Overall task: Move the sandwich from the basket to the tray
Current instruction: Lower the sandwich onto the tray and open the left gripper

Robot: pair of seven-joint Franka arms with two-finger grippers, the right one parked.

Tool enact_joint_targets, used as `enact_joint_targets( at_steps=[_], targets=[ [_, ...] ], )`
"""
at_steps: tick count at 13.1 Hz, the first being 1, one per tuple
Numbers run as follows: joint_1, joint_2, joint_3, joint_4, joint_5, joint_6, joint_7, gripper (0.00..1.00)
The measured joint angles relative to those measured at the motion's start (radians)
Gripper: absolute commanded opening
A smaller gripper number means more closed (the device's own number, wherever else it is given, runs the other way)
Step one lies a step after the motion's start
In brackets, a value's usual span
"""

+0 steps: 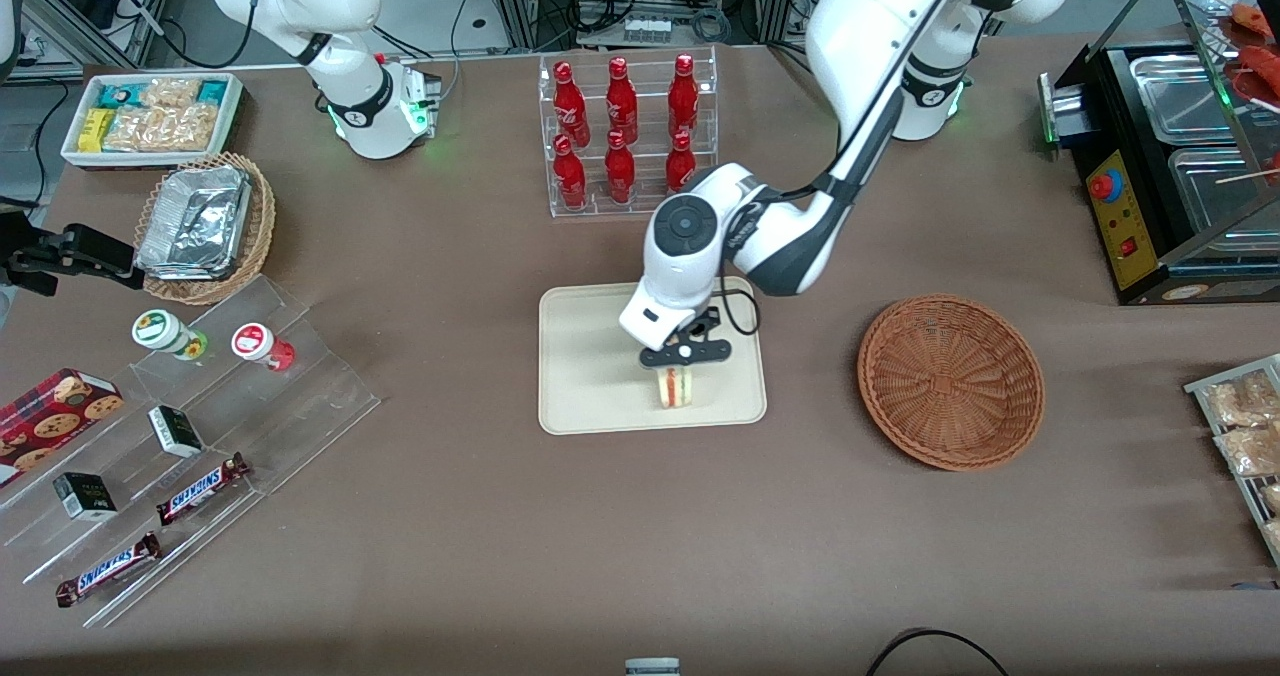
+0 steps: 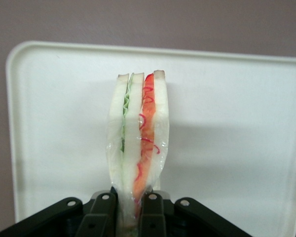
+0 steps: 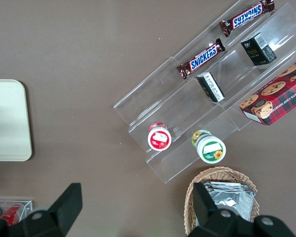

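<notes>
We have the sandwich (image 2: 138, 148) pinched between the two fingers (image 2: 99, 212) of our left gripper (image 1: 682, 359), the jaws closed on its bread sides, so that the wedge hangs with its striped edge of red and green filling showing toward the wrist camera. In the front view the sandwich (image 1: 675, 387) is over the tray (image 1: 590, 356), in the part of it nearer the front camera and toward the working arm's end. Whether its tip already touches the tray floor or hangs just above it, we cannot tell; the wrist view shows the pale tray (image 2: 237, 123) spread wide under the wedge, with a soft shadow beside it. The basket (image 1: 950, 381) sits well apart on the brown table (image 1: 500, 536), toward the working arm's end, and we see nothing in it. So we judge the lift and the carry done. What is left is small: settle the wedge onto the tray, open the fingers, and draw the gripper up and away without tipping it.
</notes>
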Motion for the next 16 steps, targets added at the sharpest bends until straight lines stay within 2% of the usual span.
enact_joint_targets(
  at_steps=[4,5,6,11,16],
  targets=[
    [-0.035,0.045,0.000,0.000,0.000,0.050,-0.005,0.02],
    [-0.038,0.050,0.001,0.000,0.000,0.053,-0.005,0.65],
    [-0.039,0.050,0.001,0.001,0.000,0.054,-0.005,1.00],
    [-0.040,0.031,0.007,0.033,0.000,-0.013,-0.005,1.00],
    [0.022,-0.158,0.027,0.068,-0.034,-0.240,-0.035,1.00]
  ],
)
